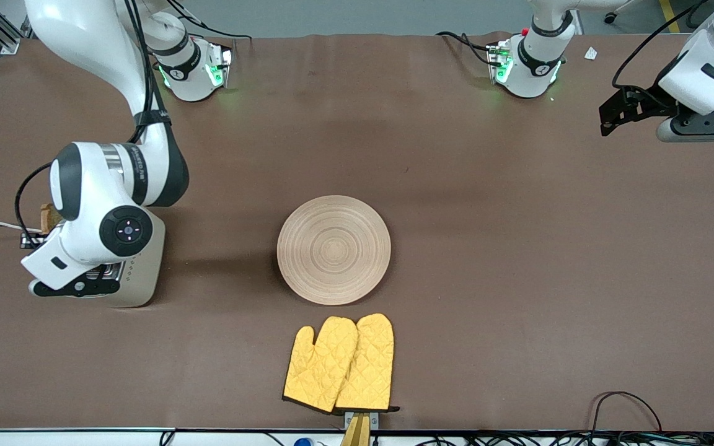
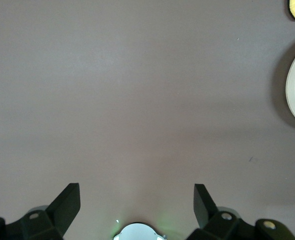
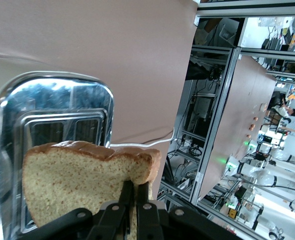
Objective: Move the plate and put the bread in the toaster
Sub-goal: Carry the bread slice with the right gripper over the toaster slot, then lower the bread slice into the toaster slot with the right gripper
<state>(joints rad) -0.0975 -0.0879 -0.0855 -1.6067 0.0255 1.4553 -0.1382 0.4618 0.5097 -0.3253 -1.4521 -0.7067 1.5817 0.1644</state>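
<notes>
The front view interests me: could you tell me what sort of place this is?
Probably a robotics lab with a kitchen-themed test table: two arm bases are bolted along the brown-covered table, which holds a toaster, wooden plate and yellow oven mitts.

Even overhead light falls on the brown table (image 1: 456, 186), the plate (image 1: 334, 249) casting a soft shadow. Glare streaks the toaster (image 3: 52, 115) chrome; the bread (image 3: 82, 180) stays sharp.

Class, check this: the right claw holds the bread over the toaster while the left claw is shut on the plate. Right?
Not quite. The left claw is open over bare table, as the left wrist view shows; the plate lies untouched. The right claw does hold the bread over the toaster.
</notes>
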